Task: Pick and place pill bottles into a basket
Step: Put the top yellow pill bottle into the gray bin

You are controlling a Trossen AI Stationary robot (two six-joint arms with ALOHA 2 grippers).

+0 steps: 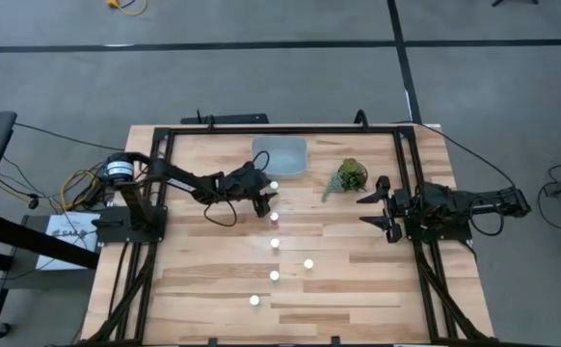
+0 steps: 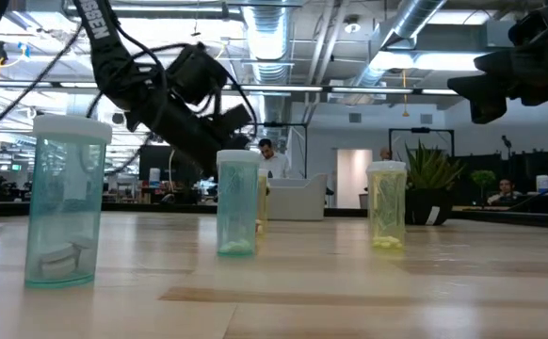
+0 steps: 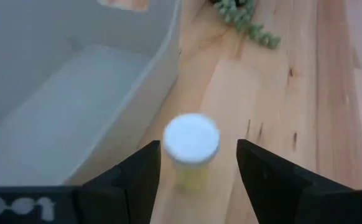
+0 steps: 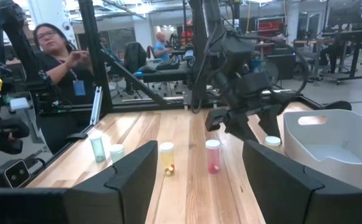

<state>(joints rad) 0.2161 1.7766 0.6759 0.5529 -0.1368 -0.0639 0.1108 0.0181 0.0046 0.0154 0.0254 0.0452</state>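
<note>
Several pill bottles with white caps stand upright on the wooden table in a loose line (image 1: 274, 243). One of them (image 1: 274, 185), yellow-sided (image 3: 191, 142), stands by the near side of the pale basket (image 1: 280, 154). My left gripper (image 1: 267, 196) is open. Its fingers (image 3: 142, 177) stand on either side of this bottle without touching it. My right gripper (image 1: 365, 209) is open and empty at the table's right side. Its wrist view shows teal (image 4: 97, 147), yellow (image 4: 167, 158) and pink (image 4: 213, 155) bottles.
A green leafy clump (image 1: 350, 176) lies right of the basket, between it and my right gripper. The basket's wall (image 3: 150, 68) stands close beside the left gripper. A black frame (image 1: 280, 128) runs round the table. People (image 4: 60, 59) are in the room beyond the table.
</note>
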